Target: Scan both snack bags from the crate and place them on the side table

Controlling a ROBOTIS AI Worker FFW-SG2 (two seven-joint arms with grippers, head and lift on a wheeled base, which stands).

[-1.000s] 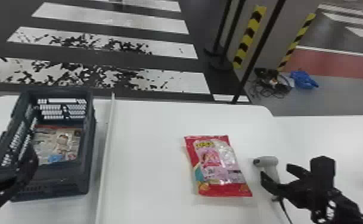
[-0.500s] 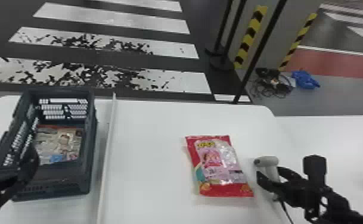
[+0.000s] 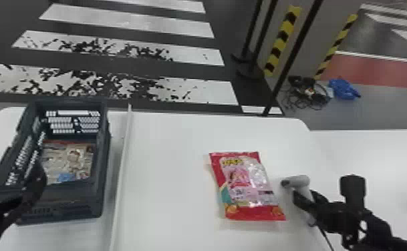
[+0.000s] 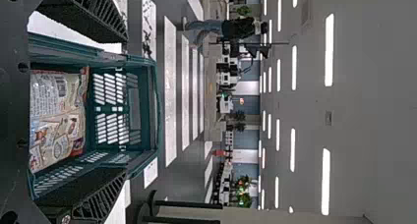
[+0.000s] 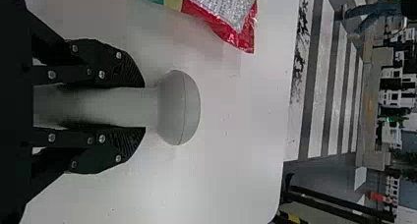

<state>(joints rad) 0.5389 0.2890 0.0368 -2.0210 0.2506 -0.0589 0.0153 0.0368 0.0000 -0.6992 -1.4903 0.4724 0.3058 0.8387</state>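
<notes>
While I watch the head view, my right pincer (image 3: pixel 302 196) has slid in a little, up to the grey scanner (image 3: pixel 297 181). One red and pink snack bag (image 3: pixel 246 187) lies flat on the bench (image 3: pixel 165 140), near the scanner. The other bag (image 3: pixel 68 160) is down in the crate (image 3: pixel 65 198).

In the left wrist view, my left pincer is wide, with nothing in it, by the crate.

In the right wrist view, my right pincer hugs the scanner's handle (image 5: pixel 103 106) from both sides. So I think I can scan the red bag next, then put the scanner back.
</notes>
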